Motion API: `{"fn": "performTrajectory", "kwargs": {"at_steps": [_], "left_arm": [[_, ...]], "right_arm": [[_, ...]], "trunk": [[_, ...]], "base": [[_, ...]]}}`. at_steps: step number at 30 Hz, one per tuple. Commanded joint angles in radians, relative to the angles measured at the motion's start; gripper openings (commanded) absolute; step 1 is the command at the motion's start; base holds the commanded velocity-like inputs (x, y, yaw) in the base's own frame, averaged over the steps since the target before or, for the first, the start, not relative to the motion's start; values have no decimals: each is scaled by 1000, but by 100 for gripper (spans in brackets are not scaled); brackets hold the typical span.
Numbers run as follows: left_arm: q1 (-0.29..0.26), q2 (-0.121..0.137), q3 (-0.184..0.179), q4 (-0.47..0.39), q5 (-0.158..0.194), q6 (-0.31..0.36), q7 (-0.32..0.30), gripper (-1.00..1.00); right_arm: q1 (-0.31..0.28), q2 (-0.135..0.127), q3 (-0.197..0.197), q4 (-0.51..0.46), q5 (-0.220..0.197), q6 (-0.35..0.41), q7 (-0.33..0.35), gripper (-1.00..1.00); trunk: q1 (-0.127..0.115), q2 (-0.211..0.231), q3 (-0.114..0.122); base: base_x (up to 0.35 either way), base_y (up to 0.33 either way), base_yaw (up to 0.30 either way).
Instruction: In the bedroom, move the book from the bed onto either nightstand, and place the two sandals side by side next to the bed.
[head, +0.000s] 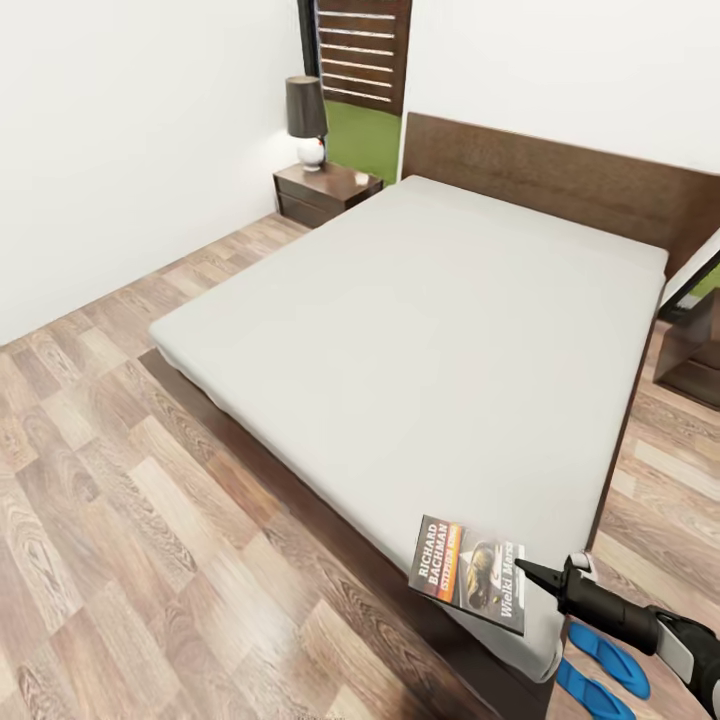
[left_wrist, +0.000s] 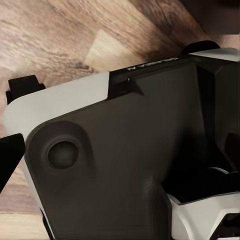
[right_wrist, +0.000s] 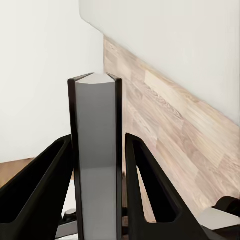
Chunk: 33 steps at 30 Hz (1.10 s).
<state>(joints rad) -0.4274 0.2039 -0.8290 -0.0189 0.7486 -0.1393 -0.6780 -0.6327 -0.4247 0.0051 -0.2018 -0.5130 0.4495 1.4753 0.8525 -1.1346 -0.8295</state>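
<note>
So the right gripper (head: 530, 574) at lower right of the head view has the book (head: 470, 573) pinched by its edge. In the right wrist view the book (right_wrist: 96, 155) stands edge-on between the two black fingers (right_wrist: 42, 185), clamped snug. It sits at the bed's (head: 420, 330) near corner, lower right of frame, apparently just off the mattress, with its long side running away from the gripper toward the left and slightly up.

What matters now: the nightstand (head: 325, 192) with the lamp (head: 306, 120) is way off at upper left, clear across the bed, so that's a long carry. Another one peeks in at the right edge, probably closer.

Sandals (head: 603, 668) lie on the floor under the right arm. Left gripper: can't tell.
</note>
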Motion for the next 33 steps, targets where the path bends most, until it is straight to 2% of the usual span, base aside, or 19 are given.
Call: {"fn": "performTrajectory", "kwargs": {"at_steps": [1,33], "left_arm": [[-1,0,-8,1,4,-6,-2,100],[-1,-1,-8,1,4,-6,-2,100]], "right_arm": [[0,0,-1,0,-3,10,3,-100],[-1,6,0,9,-2,9,3,-100]], "trunk": [[0,0,-1],[0,0,-24]], "base": [[0,0,267],[0,0,266]]}}
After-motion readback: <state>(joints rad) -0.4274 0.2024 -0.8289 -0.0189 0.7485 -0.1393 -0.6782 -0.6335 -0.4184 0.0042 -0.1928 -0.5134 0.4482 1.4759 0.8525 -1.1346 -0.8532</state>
